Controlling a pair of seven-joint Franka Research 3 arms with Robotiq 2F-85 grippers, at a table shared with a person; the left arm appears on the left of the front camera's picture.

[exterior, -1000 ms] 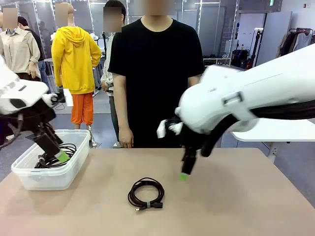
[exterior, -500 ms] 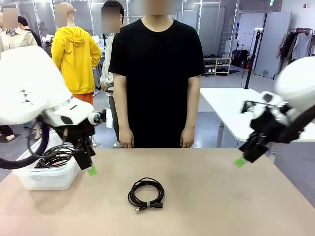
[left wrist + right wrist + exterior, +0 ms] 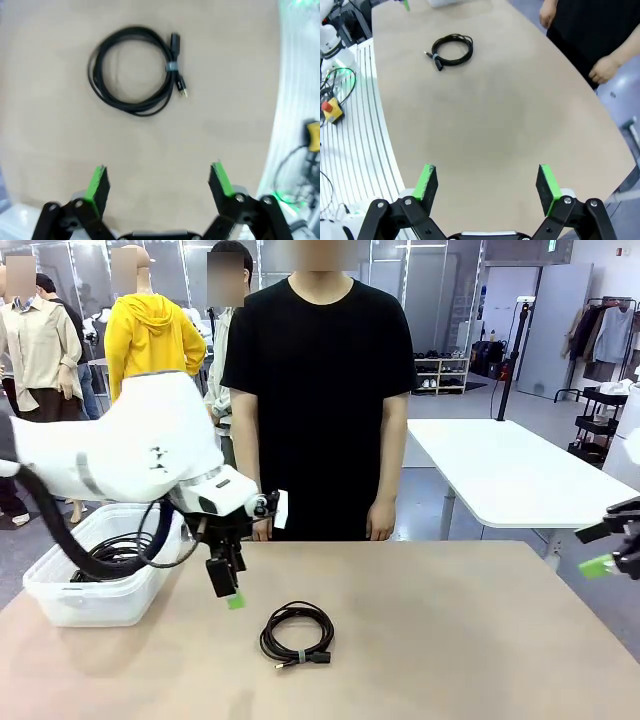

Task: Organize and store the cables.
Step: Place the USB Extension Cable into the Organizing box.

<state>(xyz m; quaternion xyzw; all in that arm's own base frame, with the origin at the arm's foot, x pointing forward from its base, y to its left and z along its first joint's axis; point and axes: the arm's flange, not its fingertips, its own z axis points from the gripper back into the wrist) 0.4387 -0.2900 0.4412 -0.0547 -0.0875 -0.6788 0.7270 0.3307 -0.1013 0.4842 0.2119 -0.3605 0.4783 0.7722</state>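
Observation:
One coiled black cable (image 3: 297, 633) lies on the tan table near the front middle; it also appears as a cable (image 3: 134, 70) in the left wrist view and a cable (image 3: 451, 49) far off in the right wrist view. More black cables (image 3: 112, 553) sit inside the clear bin (image 3: 90, 601) at the left. My left gripper (image 3: 229, 590) hangs open just left of and above the loose coil, nothing between its fingers (image 3: 97, 184). My right gripper (image 3: 603, 562) is open at the table's far right edge, empty, with green pads (image 3: 545, 188) wide apart.
A person in a black shirt (image 3: 318, 360) stands at the far side of the table, hands (image 3: 602, 69) down by the edge. A white table (image 3: 500, 475) stands behind at the right. A yellow stop button (image 3: 331, 110) lies on the white slatted surface beside my base.
My left gripper swung from the bin rightward toward the loose coil. My right arm pulled back from the table's middle to its far right edge.

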